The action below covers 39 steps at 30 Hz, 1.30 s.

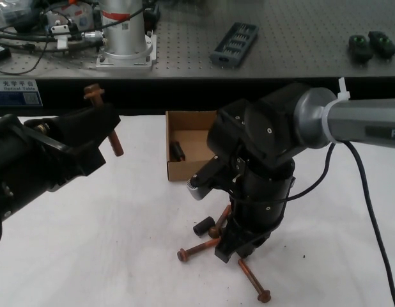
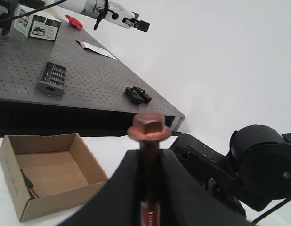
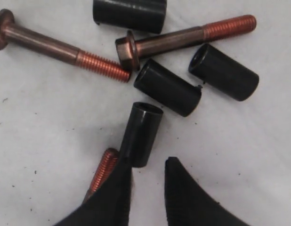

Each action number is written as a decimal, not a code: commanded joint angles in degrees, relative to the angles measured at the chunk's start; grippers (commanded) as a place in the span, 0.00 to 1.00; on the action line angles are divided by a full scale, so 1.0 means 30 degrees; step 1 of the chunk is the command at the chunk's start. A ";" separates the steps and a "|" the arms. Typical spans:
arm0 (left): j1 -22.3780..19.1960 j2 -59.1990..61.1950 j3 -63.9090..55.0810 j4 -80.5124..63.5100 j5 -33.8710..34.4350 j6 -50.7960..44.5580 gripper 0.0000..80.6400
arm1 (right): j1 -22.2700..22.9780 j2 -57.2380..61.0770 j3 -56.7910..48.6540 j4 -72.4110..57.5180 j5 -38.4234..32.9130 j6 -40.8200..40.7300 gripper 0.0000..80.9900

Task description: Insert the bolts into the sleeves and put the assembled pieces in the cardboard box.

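Observation:
My left gripper (image 1: 107, 125) is raised over the left of the white cloth, shut on a copper bolt (image 2: 149, 129) with its hex head up and threads (image 1: 116, 146) down. The cardboard box (image 1: 185, 167) sits mid-table with a dark piece (image 1: 177, 151) inside. My right gripper (image 1: 239, 246) points down at the pile in front of the box and stands open (image 3: 148, 165). A black sleeve (image 3: 141, 134) lies just ahead of its fingertips, touching one finger (image 3: 118, 188). Other sleeves (image 3: 167, 87) (image 3: 224, 71) (image 3: 130, 14) and loose bolts (image 3: 56, 49) (image 3: 183, 40) lie beyond; another bolt (image 3: 103, 172) is partly under that finger.
The box (image 2: 46, 169) is open at the top. Behind the cloth runs a dark perforated bench (image 1: 293, 25) with a metal post (image 1: 124, 32), a slotted black holder (image 1: 234, 42) and two small dark parts (image 1: 371, 46). More bolts (image 1: 199, 251) (image 1: 254, 280) lie around the right gripper.

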<state>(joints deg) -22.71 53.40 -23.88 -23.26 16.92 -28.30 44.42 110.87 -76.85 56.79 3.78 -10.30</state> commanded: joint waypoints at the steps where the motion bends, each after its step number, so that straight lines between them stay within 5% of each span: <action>1: 0.0069 -0.0194 -0.0085 -0.0282 0.0049 -0.0090 0.01 | -0.0189 -0.0212 -0.0025 -0.0221 -0.0720 -0.0010 0.23; 31: 0.0069 -0.0194 -0.0085 -0.0282 0.0049 -0.0090 0.01 | -0.0240 0.1629 -0.0025 -0.0669 -0.1521 0.0619 0.29; 39: 0.0069 -0.0194 -0.0085 -0.0282 0.0049 -0.0090 0.01 | -0.0240 0.1783 -0.0025 -0.1216 -0.1521 0.2849 0.29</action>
<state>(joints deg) -22.71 53.40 -23.88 -23.26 16.92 -28.30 43.97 114.33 -77.25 54.76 -0.39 -2.11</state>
